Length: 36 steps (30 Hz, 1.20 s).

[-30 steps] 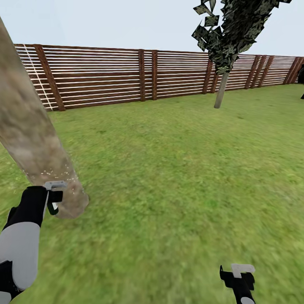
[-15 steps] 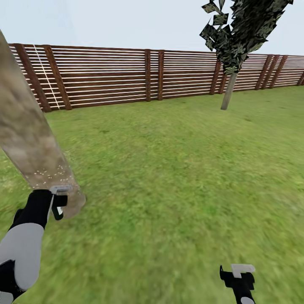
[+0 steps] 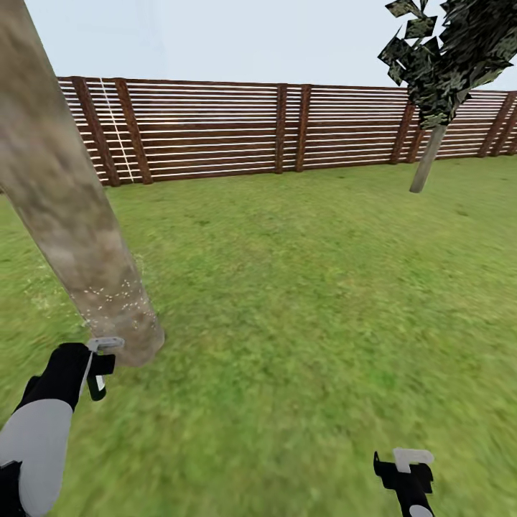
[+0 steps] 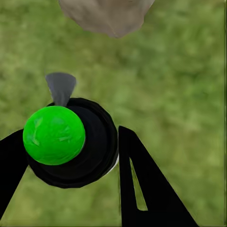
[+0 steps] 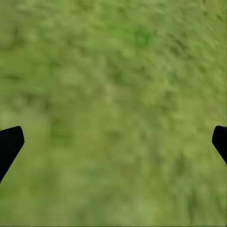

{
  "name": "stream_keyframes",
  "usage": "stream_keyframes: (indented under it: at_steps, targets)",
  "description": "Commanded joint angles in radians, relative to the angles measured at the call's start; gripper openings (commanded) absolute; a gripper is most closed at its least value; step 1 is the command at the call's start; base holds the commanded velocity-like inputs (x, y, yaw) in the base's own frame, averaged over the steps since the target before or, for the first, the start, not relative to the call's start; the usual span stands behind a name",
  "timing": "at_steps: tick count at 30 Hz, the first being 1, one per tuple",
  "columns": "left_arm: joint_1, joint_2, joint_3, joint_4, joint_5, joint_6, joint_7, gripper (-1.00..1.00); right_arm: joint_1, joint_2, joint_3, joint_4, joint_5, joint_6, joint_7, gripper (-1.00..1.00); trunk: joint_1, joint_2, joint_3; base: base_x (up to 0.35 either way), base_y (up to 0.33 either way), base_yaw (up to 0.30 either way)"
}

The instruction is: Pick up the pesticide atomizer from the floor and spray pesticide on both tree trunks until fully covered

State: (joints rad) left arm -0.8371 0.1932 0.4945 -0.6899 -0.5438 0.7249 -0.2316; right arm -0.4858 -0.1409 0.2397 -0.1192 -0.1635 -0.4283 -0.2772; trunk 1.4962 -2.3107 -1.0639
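- Two trees can be counted in the head view; one thick mottled tree trunk [image 3: 79, 215] is planted close by at the left, leaning across the picture, and a second tree [image 3: 438, 79] with a thin-looking stem and a dark ragged crown is seen far off by the fence [image 3: 215, 129].
- One pesticide atomizer [image 4: 71, 142] is held in the left gripper [image 3: 97, 373]; in the left wrist view its bright green round cap and black body are clamped between the two black fingers [image 4: 142, 189], and a small grey nozzle is seen sticking out toward the base of the trunk [image 4: 106, 16].
- So the atomizer is off the floor, carried just beside the foot of the near trunk; whether it's touching the bark can't really be told, looks slightly apart.
- Pesticide [image 3: 115, 298] is seen as a scatter of fine white specks on the lower part of the near trunk; the upper part is left bare and blotchy; specks on the far tree can't be made out.
- The right gripper [image 3: 406, 470] is hung low at the right over plain grass [image 3: 323, 323]; nothing is held in it, and in the right wrist view its two fingertips [image 5: 9, 144] are spread wide apart at the picture's edges.
- One fence line is counted, brown horizontal slats, run along the back of the lawn.
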Motion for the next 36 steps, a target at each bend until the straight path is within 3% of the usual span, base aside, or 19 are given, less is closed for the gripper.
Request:
stream_keyframes:
  at_steps: [1,5,11,16,20,22,23,24,26,27,28,29,30,31,33,34,36]
  targets:
    - [-0.001,-0.001,0.003,-0.002,-0.012,0.002,-0.009,-1.00,0.000,0.000,0.009,0.000,-0.010,-0.003,-0.002,1.00,0.000,0.000,-0.001,0.267,-0.131,0.009]
    - [0.000,-0.001,0.002,0.000,-0.015,0.001,-0.005,-1.00,0.000,0.000,0.009,0.001,-0.010,-0.003,-0.002,1.00,0.000,0.000,-0.001,0.278,-0.149,0.002]
    - [0.001,-0.004,0.004,0.012,-0.008,0.000,0.057,-1.00,0.000,0.000,0.009,0.001,-0.010,-0.003,-0.002,1.00,0.000,0.000,-0.001,0.204,-0.208,0.063]
    - [0.001,-0.010,0.007,0.101,-0.007,-0.096,0.060,-1.00,0.000,0.001,0.009,0.001,-0.010,-0.003,-0.002,1.00,0.000,0.000,-0.001,-0.017,-0.250,0.250]
    - [0.002,-0.009,0.009,0.108,-0.007,-0.104,0.057,-1.00,0.000,0.006,0.011,-0.001,-0.009,-0.002,-0.001,1.00,0.000,0.000,-0.001,-0.242,-0.183,0.042]
    - [0.015,-0.006,0.008,0.109,-0.007,-0.119,0.044,-1.00,0.000,0.010,0.026,-0.005,0.013,0.004,0.006,1.00,0.000,0.000,-0.001,-0.069,-0.032,0.002]
    - [0.037,-0.004,0.002,0.109,-0.008,-0.175,0.027,-1.00,0.000,0.012,0.063,-0.013,0.063,0.006,0.031,1.00,0.000,0.000,-0.001,-0.019,-0.009,0.001]
    - [0.048,-0.002,-0.004,0.110,-0.009,-0.229,-0.006,-1.00,0.000,0.013,0.089,-0.031,0.110,0.008,0.065,1.00,0.000,0.000,-0.001,-0.010,-0.005,0.000]
    - [0.067,0.010,-0.015,0.119,-0.033,-0.310,-0.203,-1.00,-0.002,0.010,0.113,-0.124,0.210,0.088,0.230,1.00,0.000,0.000,-0.001,-0.003,-0.001,0.000]
    - [0.074,0.027,-0.048,0.121,-0.079,-0.354,-0.332,-1.00,-0.010,0.006,0.116,-0.193,0.246,0.179,0.361,1.00,0.000,0.000,-0.001,0.000,0.000,0.000]
    - [0.077,0.038,-0.081,0.124,-0.114,-0.407,-0.417,-1.00,-0.017,0.004,0.117,-0.250,0.266,0.233,0.458,1.00,0.000,0.000,-0.001,0.000,0.000,0.000]
    - [0.079,0.045,-0.120,0.136,-0.161,-0.498,-0.547,-1.00,-0.024,0.003,0.117,-0.343,0.300,0.284,0.598,1.00,0.000,0.000,-0.001,0.000,0.000,0.000]
    - [0.079,0.045,-0.136,0.143,-0.190,-0.539,-0.632,-1.00,-0.027,0.005,0.118,-0.409,0.341,0.300,0.694,1.00,0.000,0.000,-0.001,0.000,0.000,0.000]
    - [0.079,0.043,-0.149,0.146,-0.207,-0.554,-0.674,-1.00,-0.027,0.007,0.118,-0.443,0.374,0.306,0.755,1.00,0.000,0.000,-0.001,0.000,0.000,0.000]
    - [0.080,0.032,-0.226,0.152,-0.238,-0.569,-0.720,-1.00,-0.043,0.010,0.118,-0.485,0.418,0.312,0.873,1.00,0.000,0.000,-0.001,0.000,0.000,0.000]
    - [0.081,0.015,-0.280,0.166,-0.244,-0.573,-0.728,-1.00,-0.057,0.012,0.118,-0.492,0.424,0.312,0.904,1.00,0.000,0.000,-0.001,-0.033,0.000,0.000]
    - [0.081,-0.025,-0.355,0.208,-0.250,-0.576,-0.732,-1.00,-0.067,0.018,0.118,-0.495,0.428,0.312,0.928,1.00,0.000,0.000,-0.001,-0.245,0.000,0.000]
